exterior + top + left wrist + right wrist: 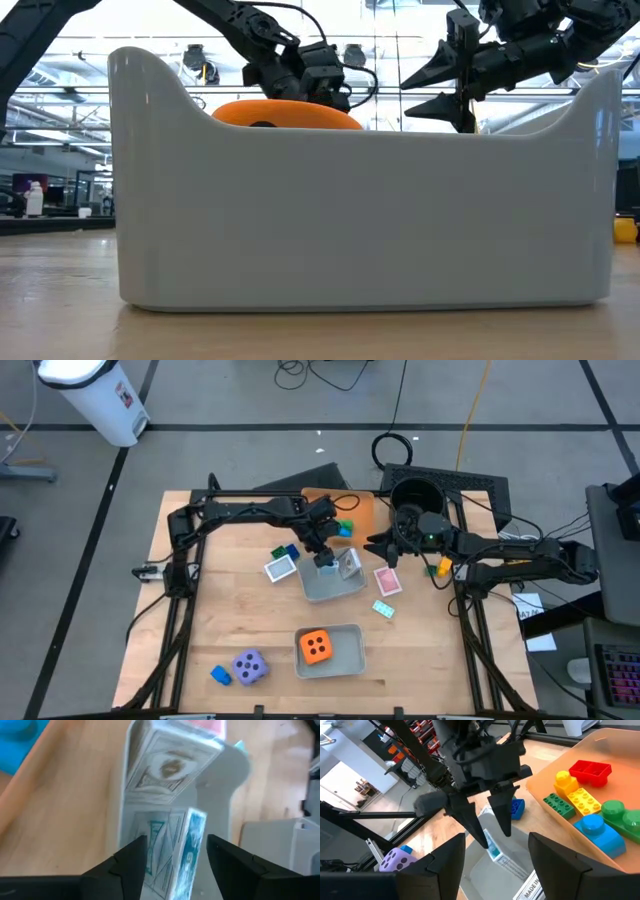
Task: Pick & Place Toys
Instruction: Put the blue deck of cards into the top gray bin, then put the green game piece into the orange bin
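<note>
The left pincer [326,560] is hanging half-open around a teal card [187,855] inside the grey tray [325,588] mid-worktop; the right pincer [385,550], at three o'clock, is gaping empty.

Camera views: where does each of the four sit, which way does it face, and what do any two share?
High: overhead, straight down on both arms and the wooden table.
Low: table height, facing the opaque grey plastic tray; arms above.
Left wrist: past the open left end effector at a teal-backed playing card.
Right wrist: past the open right end effector toward the left end effector.
Shared: both wrists see that card.
</note>
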Robot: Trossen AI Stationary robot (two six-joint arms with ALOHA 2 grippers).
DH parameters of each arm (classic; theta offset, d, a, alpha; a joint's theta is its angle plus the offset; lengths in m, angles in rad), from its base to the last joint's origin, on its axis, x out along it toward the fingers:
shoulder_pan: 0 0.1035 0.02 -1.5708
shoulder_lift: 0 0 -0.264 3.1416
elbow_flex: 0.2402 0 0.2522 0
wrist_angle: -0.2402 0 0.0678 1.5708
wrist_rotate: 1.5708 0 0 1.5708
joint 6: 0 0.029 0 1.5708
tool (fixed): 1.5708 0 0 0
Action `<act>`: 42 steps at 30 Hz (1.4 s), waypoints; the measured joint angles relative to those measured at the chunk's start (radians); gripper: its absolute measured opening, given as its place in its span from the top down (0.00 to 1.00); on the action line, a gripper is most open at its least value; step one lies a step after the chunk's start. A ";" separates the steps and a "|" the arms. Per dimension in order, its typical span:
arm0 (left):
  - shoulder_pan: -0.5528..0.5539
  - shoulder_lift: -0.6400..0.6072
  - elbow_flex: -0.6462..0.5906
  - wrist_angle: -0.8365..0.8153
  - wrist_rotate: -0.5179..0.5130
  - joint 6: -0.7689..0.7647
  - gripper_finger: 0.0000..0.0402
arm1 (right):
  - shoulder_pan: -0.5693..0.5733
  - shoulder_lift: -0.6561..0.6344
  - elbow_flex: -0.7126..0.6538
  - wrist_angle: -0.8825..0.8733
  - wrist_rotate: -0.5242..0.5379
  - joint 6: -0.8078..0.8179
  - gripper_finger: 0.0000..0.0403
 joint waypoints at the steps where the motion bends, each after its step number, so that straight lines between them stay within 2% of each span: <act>1: 0.000 -0.011 0.000 -0.002 0.005 -0.002 0.50 | 0.000 0.000 0.000 0.000 0.000 -0.001 0.48; 8: 0.007 -0.094 0.038 0.010 0.005 0.004 0.55 | -0.002 0.000 0.000 0.001 0.004 -0.007 0.48; 20: 0.063 -0.220 0.056 -0.017 -0.151 0.065 0.56 | -0.002 0.000 0.000 0.011 0.007 -0.032 0.48; 36: 0.064 -0.223 0.056 -0.024 -0.155 0.071 0.56 | -0.010 0.000 0.001 0.020 -0.001 -0.068 0.50; 39: 0.064 -0.223 0.056 -0.023 -0.156 0.073 0.56 | -0.010 0.000 0.046 -0.127 -0.044 -0.152 0.52; 42: 0.064 -0.223 0.056 -0.023 -0.156 0.081 0.56 | -0.007 0.000 0.155 -0.481 -0.053 -0.298 0.54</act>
